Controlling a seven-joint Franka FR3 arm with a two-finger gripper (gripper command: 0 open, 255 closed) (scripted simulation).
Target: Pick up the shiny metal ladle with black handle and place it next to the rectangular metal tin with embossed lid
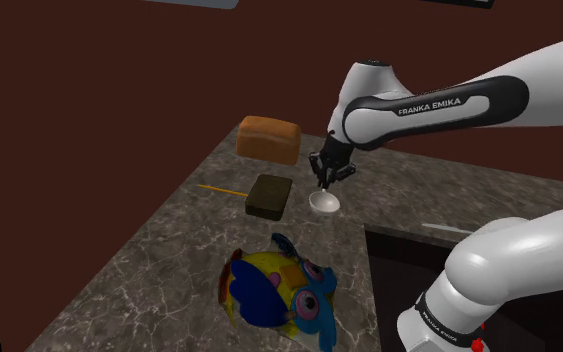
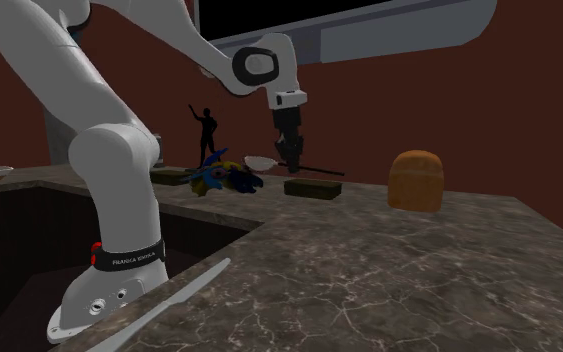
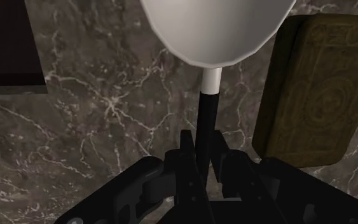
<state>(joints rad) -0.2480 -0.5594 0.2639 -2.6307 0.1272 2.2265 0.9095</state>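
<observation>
Over the marbled countertop (image 1: 169, 260), just beside the rectangular tin (image 1: 268, 194), the gripper (image 1: 322, 183) clasps the ladle (image 1: 324, 202) by its black handle, fingers nearly together: placing step, which apparently next calls for lowering the ladle and letting go.

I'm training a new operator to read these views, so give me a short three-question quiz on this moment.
1. True or false: the tool is shut on the ladle's handle.
2. Where is the tin? A beside the ladle's bowl; B inside the bowl; C clasped in the tool.
3. What colour is the handle where the tool clasps it?
Key: 1 true; 2 A; 3 black.
</observation>
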